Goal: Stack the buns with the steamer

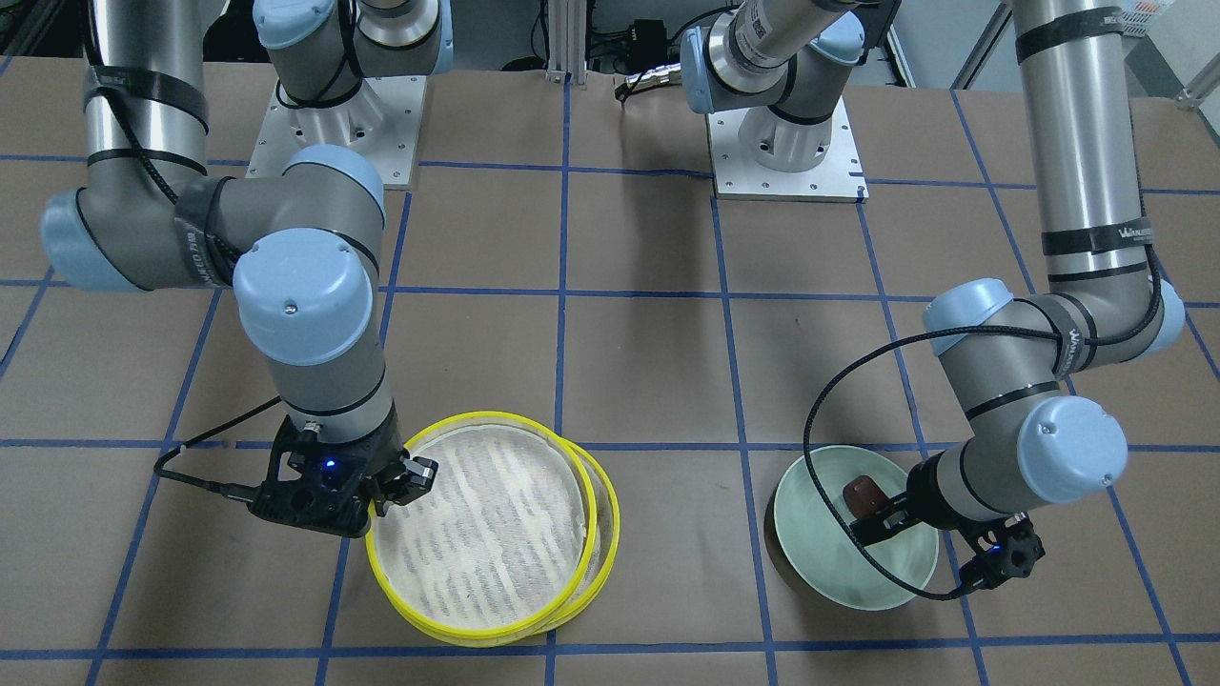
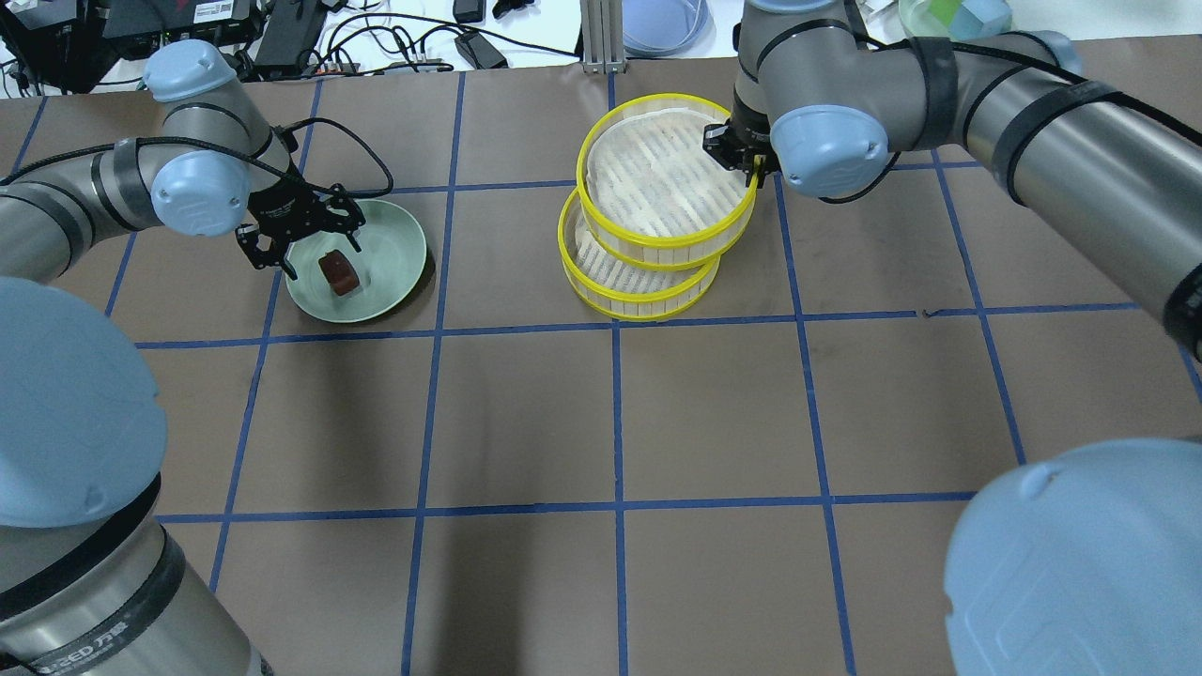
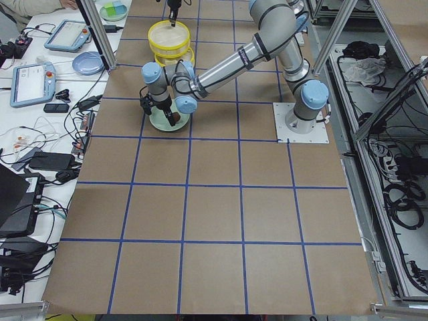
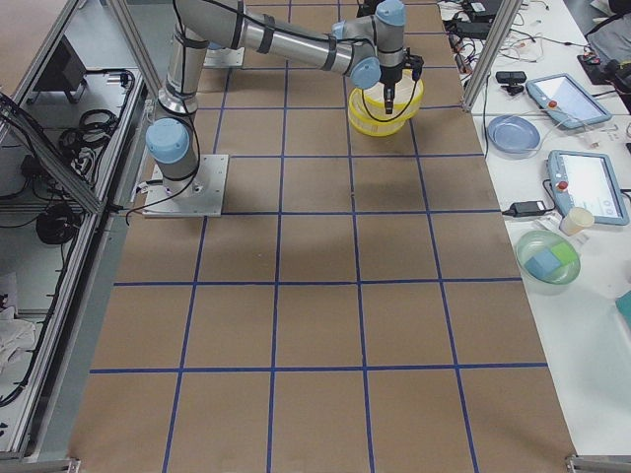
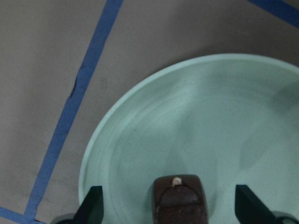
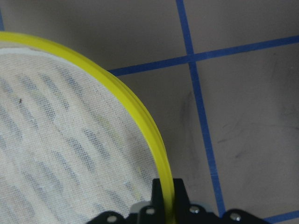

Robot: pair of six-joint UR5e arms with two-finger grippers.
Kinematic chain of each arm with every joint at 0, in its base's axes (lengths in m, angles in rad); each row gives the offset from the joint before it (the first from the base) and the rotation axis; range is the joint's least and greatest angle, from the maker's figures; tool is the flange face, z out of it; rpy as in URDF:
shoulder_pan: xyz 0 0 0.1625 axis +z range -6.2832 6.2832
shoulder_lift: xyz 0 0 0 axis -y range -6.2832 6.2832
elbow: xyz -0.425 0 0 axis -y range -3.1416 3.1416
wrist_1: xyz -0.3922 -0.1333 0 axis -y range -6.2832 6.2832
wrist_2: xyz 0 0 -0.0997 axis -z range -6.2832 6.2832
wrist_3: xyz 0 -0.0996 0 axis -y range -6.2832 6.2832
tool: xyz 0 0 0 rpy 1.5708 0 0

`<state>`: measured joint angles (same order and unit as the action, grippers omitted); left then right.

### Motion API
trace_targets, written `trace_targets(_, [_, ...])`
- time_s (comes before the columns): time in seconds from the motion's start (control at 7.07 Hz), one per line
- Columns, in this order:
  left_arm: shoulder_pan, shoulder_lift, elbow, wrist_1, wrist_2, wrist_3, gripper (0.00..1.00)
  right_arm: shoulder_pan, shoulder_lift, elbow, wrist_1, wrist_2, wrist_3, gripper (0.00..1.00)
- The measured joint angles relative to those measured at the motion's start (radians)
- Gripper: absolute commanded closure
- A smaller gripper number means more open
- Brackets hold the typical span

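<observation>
The dark reddish-brown bun [image 2: 339,272] lies on the pale green plate [image 2: 394,230]. My left gripper [image 2: 324,261] is open and low over the plate, with a finger on each side of the bun and clear of it, as the left wrist view [image 5: 180,200] shows. My right gripper [image 2: 751,169] is shut on the yellow rim of the upper steamer tier [image 2: 648,178]. That tier sits offset over the lower tier [image 2: 639,299], and its cloth floor is bare. The rim runs between the jaws in the right wrist view [image 6: 135,107]. The cream-white bun is out of view.
The table is brown paper with a blue tape grid. The two arm bases [image 1: 334,124] [image 1: 786,143] stand at the robot's edge. Cables, a blue dish [image 2: 662,19] and a container [image 2: 953,14] lie beyond the far edge.
</observation>
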<state>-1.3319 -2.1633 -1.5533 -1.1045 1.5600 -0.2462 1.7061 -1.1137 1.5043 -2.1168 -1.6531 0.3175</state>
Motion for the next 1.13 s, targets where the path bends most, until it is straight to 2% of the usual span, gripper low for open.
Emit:
trace_targets(0.28, [0.000, -0.018, -0.004, -0.005, -0.004, -0.049, 0.00, 0.013, 0.018, 0.007, -0.014, 0.024, 0.034, 1.00])
trace_targets(0.42, [0.000, -0.022, -0.009, -0.020, -0.007, -0.061, 0.18, 0.016, 0.022, 0.010, -0.015, 0.027, 0.055, 1.00])
trace_targets(0.57, [0.000, -0.022, -0.012, -0.034, -0.014, -0.071, 0.79, 0.018, 0.026, 0.013, -0.014, 0.028, 0.066, 1.00])
trace_targets(0.71, [0.000, -0.018, -0.011, -0.036, -0.026, -0.081, 1.00, 0.019, 0.026, 0.016, -0.013, 0.028, 0.073, 1.00])
trace_targets(1.13, [0.001, -0.005, 0.003, 0.002, -0.094, -0.081, 1.00, 0.026, 0.026, 0.029, -0.013, 0.029, 0.086, 1.00])
